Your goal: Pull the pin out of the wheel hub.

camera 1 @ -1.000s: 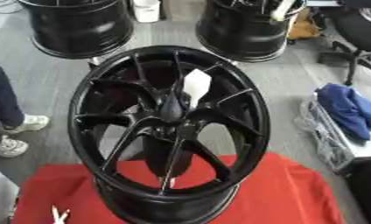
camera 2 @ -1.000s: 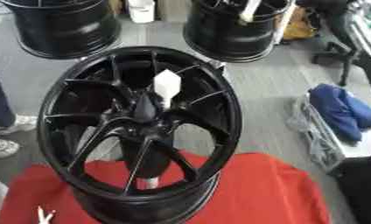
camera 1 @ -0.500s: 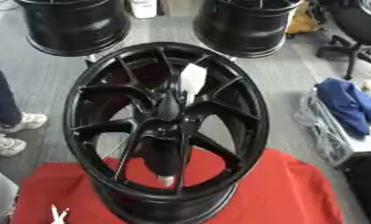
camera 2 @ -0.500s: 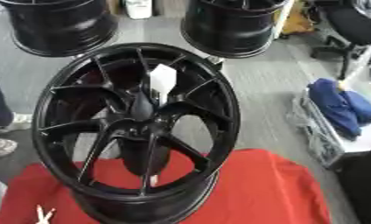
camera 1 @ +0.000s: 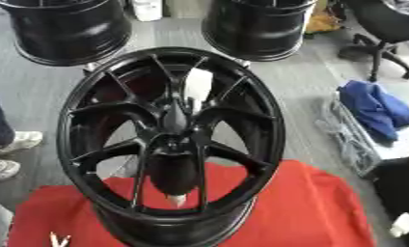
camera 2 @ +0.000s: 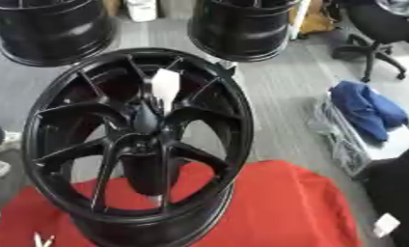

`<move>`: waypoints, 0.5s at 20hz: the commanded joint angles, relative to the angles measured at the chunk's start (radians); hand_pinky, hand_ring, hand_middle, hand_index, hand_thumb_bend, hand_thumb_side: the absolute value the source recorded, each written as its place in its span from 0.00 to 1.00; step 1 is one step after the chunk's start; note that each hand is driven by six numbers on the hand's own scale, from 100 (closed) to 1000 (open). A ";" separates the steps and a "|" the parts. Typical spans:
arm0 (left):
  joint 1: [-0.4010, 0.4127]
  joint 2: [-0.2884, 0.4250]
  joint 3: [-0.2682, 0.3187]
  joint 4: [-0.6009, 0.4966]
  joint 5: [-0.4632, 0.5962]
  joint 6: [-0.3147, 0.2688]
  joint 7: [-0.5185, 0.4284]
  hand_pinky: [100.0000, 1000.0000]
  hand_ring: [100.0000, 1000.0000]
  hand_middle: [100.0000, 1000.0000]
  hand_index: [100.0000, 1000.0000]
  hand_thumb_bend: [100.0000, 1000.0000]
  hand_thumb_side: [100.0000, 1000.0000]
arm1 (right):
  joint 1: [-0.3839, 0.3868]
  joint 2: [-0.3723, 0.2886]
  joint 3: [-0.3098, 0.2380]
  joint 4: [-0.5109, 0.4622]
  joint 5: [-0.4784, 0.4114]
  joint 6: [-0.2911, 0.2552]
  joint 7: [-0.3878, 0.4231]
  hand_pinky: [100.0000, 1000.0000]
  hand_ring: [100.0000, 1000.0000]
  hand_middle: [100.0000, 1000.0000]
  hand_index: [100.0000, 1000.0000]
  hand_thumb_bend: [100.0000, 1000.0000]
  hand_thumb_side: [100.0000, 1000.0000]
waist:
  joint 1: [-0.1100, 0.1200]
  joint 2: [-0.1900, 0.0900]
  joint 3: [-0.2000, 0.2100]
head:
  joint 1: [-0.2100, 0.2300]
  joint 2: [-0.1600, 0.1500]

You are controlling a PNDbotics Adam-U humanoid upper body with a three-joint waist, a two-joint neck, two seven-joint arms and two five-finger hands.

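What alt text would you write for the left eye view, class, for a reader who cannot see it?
A black spoked wheel lies face up on a red cloth, a white piece showing behind its hub. Two more black wheels sit on the grey floor behind; the white fingertips of a robot hand show at the bottom left edge.

Wheel hub (camera 1: 170, 144) lies face up on a cloth (camera 1: 309, 207) at centre foreground. Two further rims (camera 1: 69, 29) (camera 1: 258, 24) stand on the floor behind it, left and right. A chair (camera 1: 381, 29) is at far right (upper corner); a bundle of fabric (camera 1: 373, 108) lies right of the hub.
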 commanded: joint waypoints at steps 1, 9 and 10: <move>-0.004 0.005 0.007 -0.013 0.000 -0.004 0.002 0.60 0.59 0.60 0.71 0.46 0.71 | -0.016 0.006 0.019 -0.016 -0.008 -0.016 -0.017 0.77 0.93 1.00 1.00 0.00 0.77 | 0.003 -0.012 0.001 | -0.009 -0.002; -0.007 -0.007 0.002 -0.014 0.005 -0.008 -0.003 0.60 0.58 0.60 0.71 0.45 0.71 | -0.017 0.129 0.087 -0.311 0.180 -0.050 0.064 0.70 0.83 1.00 0.93 0.00 0.58 | 0.024 -0.011 0.003 | 0.008 -0.002; -0.008 -0.008 0.001 -0.014 0.006 -0.009 -0.004 0.60 0.58 0.60 0.71 0.45 0.71 | -0.016 0.143 0.102 -0.359 0.195 -0.056 0.080 0.69 0.82 1.00 0.93 0.00 0.58 | 0.026 -0.011 0.004 | 0.011 -0.002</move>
